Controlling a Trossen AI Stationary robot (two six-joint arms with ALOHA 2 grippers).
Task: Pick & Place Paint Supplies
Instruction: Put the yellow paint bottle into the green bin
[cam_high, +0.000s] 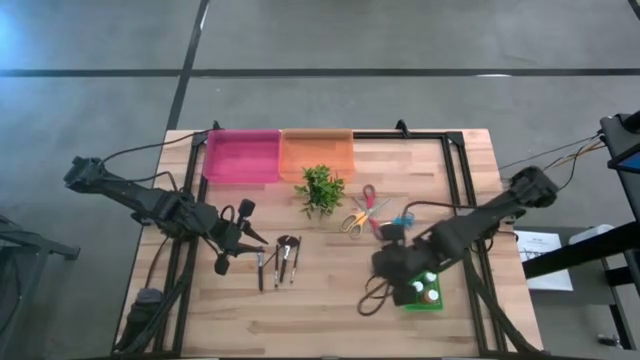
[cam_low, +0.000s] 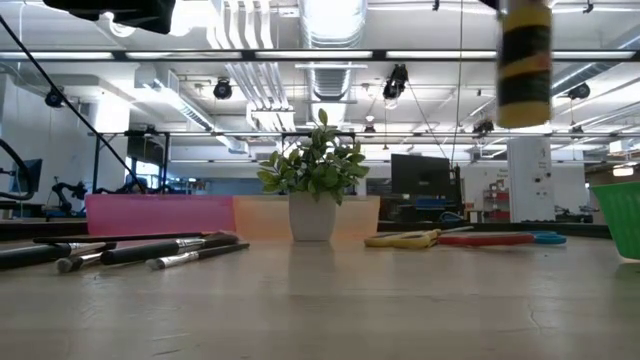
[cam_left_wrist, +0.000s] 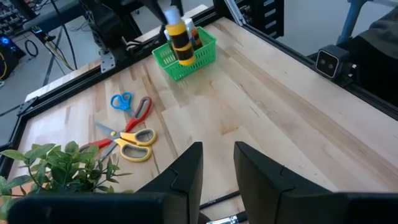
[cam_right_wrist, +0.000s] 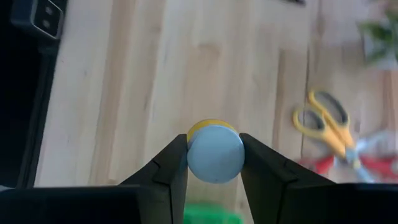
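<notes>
A yellow paint bottle with black stripes (cam_low: 524, 65) and a pale cap hangs high above the table, with my right gripper (cam_right_wrist: 214, 155) shut on it. It is left of the green basket (cam_left_wrist: 186, 56), which holds other small bottles (cam_high: 428, 290). Several dark-handled brushes (cam_high: 278, 260) lie flat on the wood at the near left. My left gripper (cam_left_wrist: 217, 152) hovers beside them at the left, open, with nothing between its fingers. My right gripper pinches the bottle's top end, at the pale cap (cam_right_wrist: 199, 155), between its two fingers. The fingers come steeply from above, one on each side of the cap. The bottle hangs below them, about upright and lifted clear of basket and table.
A pink bin (cam_high: 242, 155) and an orange bin (cam_high: 317, 153) stand at the far edge. A potted green plant (cam_high: 320, 188) stands mid-table. Yellow-handled scissors (cam_high: 355, 220) and red and blue ones (cam_high: 400, 218) lie right of it. Bare wood lies between brushes and basket.
</notes>
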